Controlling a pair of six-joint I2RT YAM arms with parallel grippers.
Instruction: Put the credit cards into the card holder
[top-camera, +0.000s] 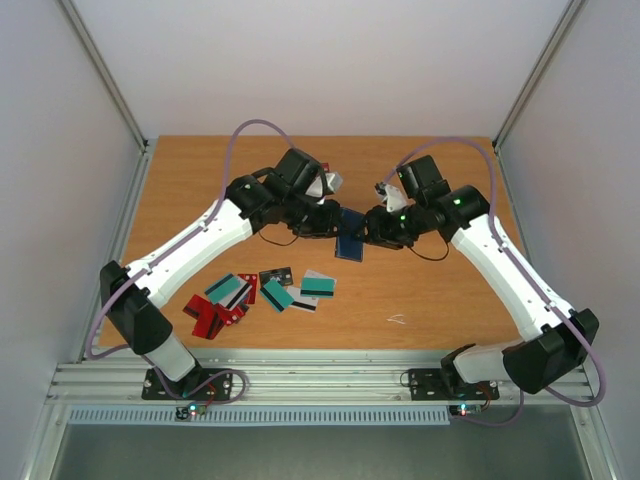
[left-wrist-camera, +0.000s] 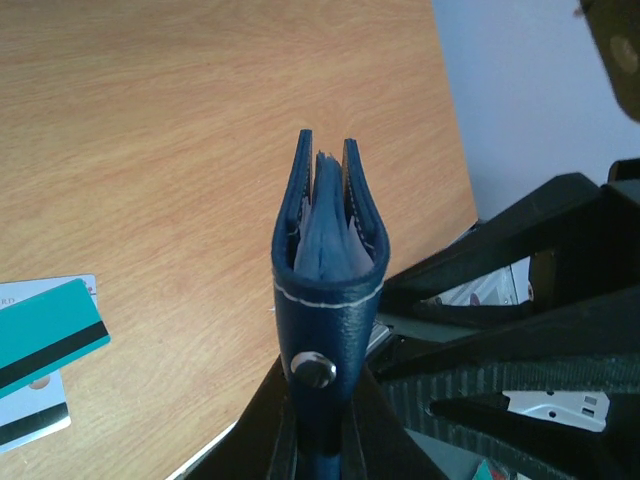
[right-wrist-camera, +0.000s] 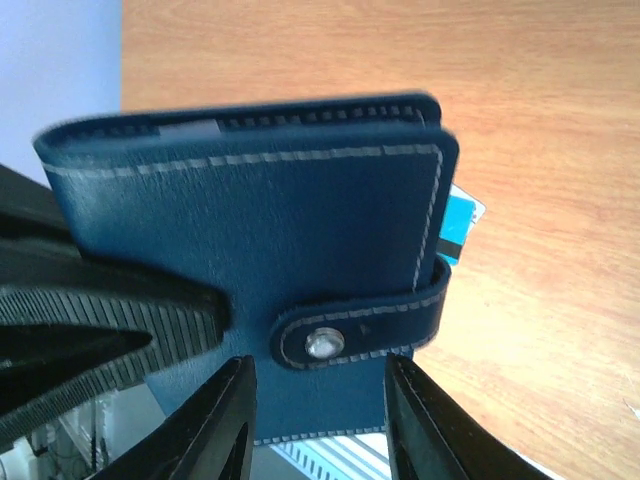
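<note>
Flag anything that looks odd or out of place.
The card holder, gripped in the left tool, has its strap snapped shut, so no card could go in. The credit cards lie scattered and overlapping at the front left.

Over mid desk (top-camera: 440, 290): card holder (top-camera: 350, 240), betw. the 2 claws. Left claw (top-camera: 322, 224) grips it from the left; right claw (top-camera: 374, 232) sits just beside it on the right. Credit cards (top-camera: 262, 292) lie scattered on the desk, near-left of the card holder, some overlapping, w/ the near edge in front.
</note>
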